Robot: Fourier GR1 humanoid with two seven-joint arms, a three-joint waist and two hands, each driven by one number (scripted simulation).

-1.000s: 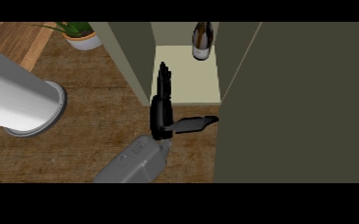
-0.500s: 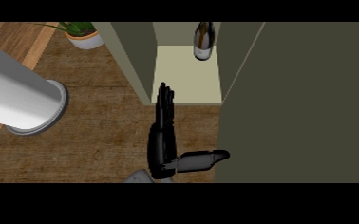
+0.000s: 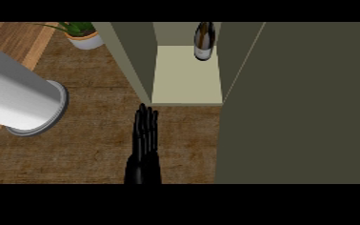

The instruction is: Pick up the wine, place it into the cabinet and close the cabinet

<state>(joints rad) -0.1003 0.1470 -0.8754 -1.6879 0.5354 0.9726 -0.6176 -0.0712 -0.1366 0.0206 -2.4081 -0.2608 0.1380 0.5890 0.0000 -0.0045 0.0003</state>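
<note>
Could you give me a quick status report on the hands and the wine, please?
Left hand open, holding nothing, in front of cabinet. Right hand out of view. Wine upright on cabinet shelf. Cabinet door open; nothing blocking it.

One black hand of slender fingers point(image 3: 144, 148) shows at the lower centre of the frame, a little left of the middle, coming up from the bottom edge. Its fingers are straight and held close together, pointing toward the top of the frame, the tips reaching about the frame's mid-height. This is the left hand.
</note>
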